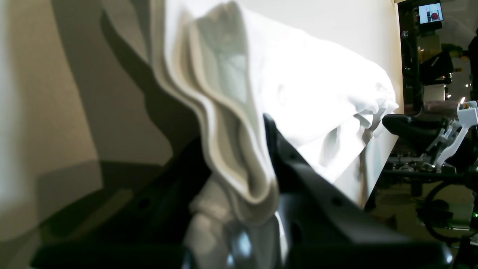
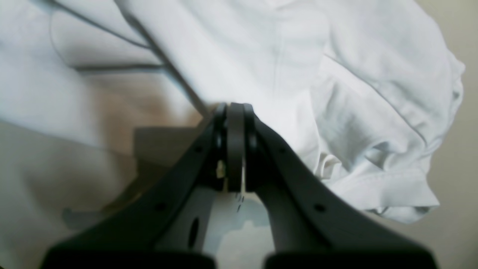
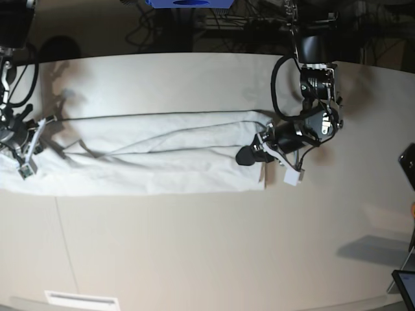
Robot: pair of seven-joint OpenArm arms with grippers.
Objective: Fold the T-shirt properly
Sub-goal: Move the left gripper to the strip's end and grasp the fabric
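Shirt [image 3: 149, 155] lay stretched across the desk [image 3: 194, 246].
We saw left gripper [image 1: 257, 209] jaws clamped on its hem, right gripper [image 2: 235, 112] jaws pressed together on cloth.

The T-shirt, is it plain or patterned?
Plain white T-shirt, no pattern; the right wrist view shows it best.

Stretched as a long band across the upper middle of the base frame on the worktop [image 3: 194, 246]: the T-shirt [image 3: 149, 159], reaching from the left edge to right of centre. At its right end, the left gripper [image 3: 254, 153], fingers [image 1: 278, 149] pinching a bunched fold of cloth. At its left end, against the frame's left edge, the right gripper [image 3: 47, 126], fingers [image 2: 235, 145] pressed together at the cloth's edge.
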